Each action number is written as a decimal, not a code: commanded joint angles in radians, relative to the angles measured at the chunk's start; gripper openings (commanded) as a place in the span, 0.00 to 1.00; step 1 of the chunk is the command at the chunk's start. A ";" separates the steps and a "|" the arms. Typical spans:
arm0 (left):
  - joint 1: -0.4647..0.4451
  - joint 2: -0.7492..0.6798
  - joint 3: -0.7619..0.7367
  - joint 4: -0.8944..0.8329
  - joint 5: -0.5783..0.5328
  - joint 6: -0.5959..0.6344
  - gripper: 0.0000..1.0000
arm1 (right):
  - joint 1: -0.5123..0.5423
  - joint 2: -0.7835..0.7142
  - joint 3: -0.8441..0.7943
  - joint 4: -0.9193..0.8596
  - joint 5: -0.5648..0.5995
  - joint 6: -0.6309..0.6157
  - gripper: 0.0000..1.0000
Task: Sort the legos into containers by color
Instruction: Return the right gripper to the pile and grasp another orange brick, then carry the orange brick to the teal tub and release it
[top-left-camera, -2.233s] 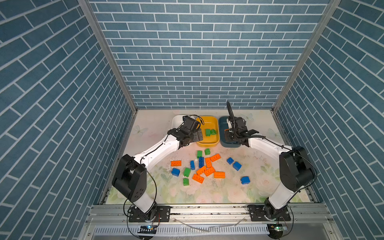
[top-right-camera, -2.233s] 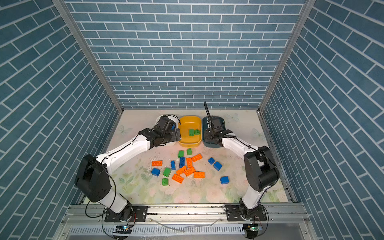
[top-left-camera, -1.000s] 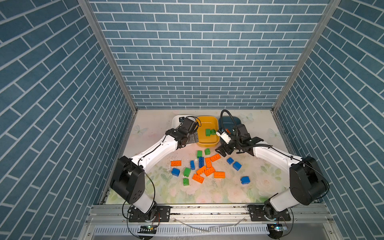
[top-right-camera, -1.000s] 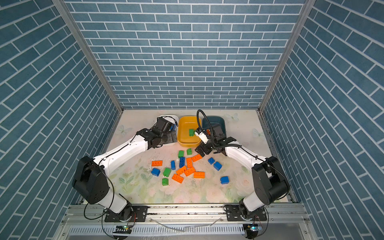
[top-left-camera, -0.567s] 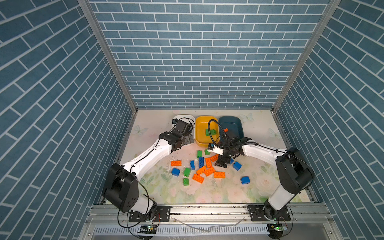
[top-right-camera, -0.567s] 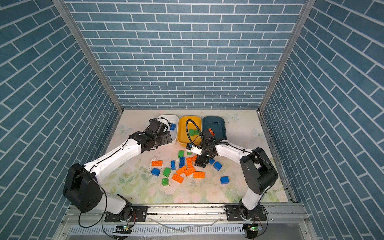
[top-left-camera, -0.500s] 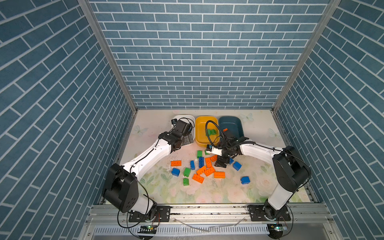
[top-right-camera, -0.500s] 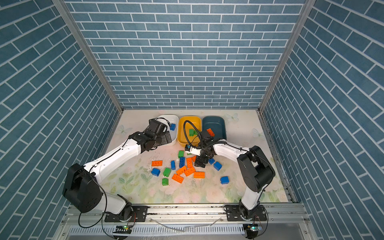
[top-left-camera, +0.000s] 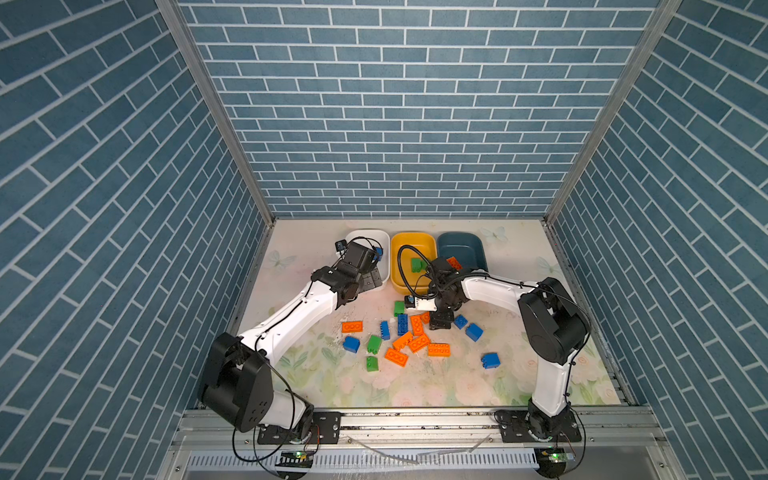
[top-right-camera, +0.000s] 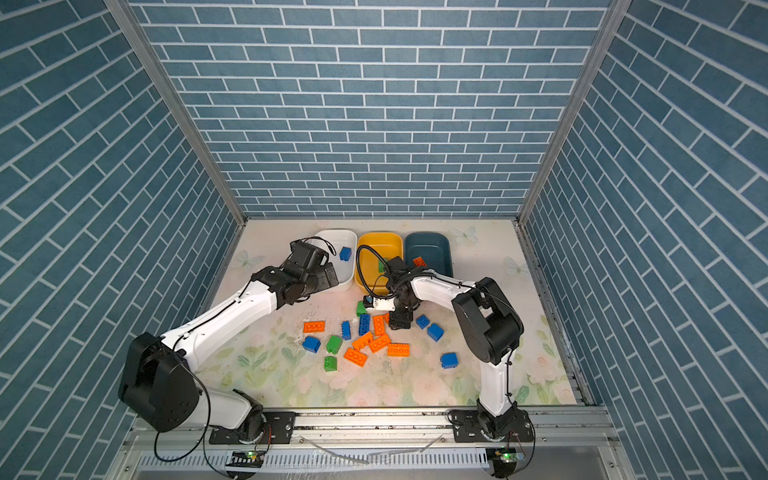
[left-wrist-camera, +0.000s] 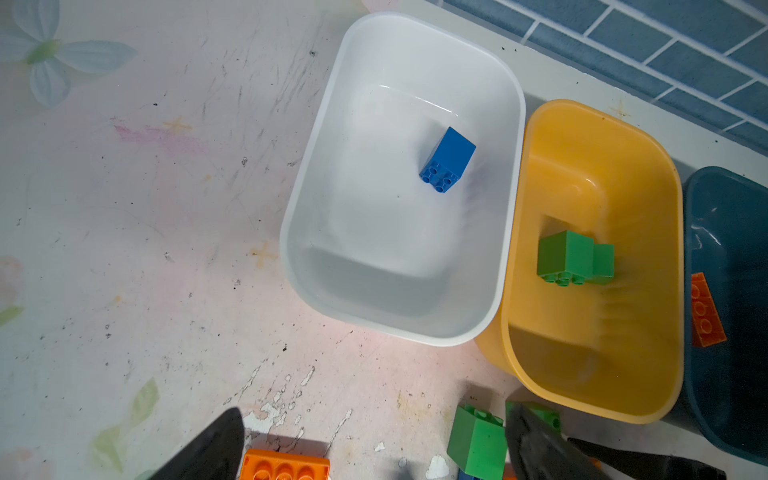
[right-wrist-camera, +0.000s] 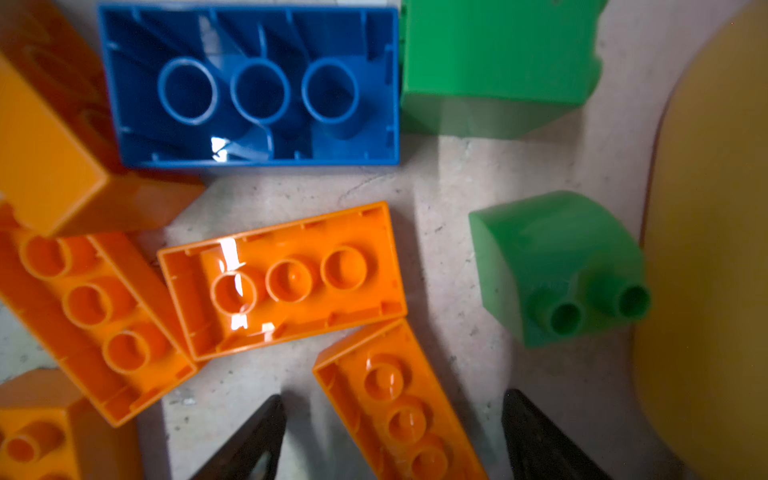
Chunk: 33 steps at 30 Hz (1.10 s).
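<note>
Lining the back of the floral surface, white tub, yellow tub and teal tub sit in a row, loose legos scattered before them; left fingers gape wide, empty, beside the white tub; right fingers stand apart astride an orange brick

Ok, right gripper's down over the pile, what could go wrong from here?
The orange brick lies skewed between the open fingers of the right gripper, so closing could twist it loose. A second orange brick sits right by its corner and may get dragged along.
</note>
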<state>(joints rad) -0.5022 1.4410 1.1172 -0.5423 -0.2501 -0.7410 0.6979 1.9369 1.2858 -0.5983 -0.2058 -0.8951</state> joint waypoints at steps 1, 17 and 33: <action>0.006 -0.010 -0.003 -0.024 -0.018 -0.016 0.99 | 0.009 0.042 0.054 -0.093 -0.003 -0.056 0.76; 0.010 -0.001 -0.002 -0.028 -0.017 -0.034 0.99 | 0.016 -0.006 0.008 -0.088 0.052 0.023 0.41; 0.005 0.010 -0.010 0.076 0.076 -0.007 0.99 | -0.085 -0.300 -0.190 0.172 -0.167 0.270 0.32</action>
<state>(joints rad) -0.4995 1.4418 1.1168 -0.4801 -0.1864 -0.7658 0.6662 1.7245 1.1538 -0.5369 -0.2455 -0.7284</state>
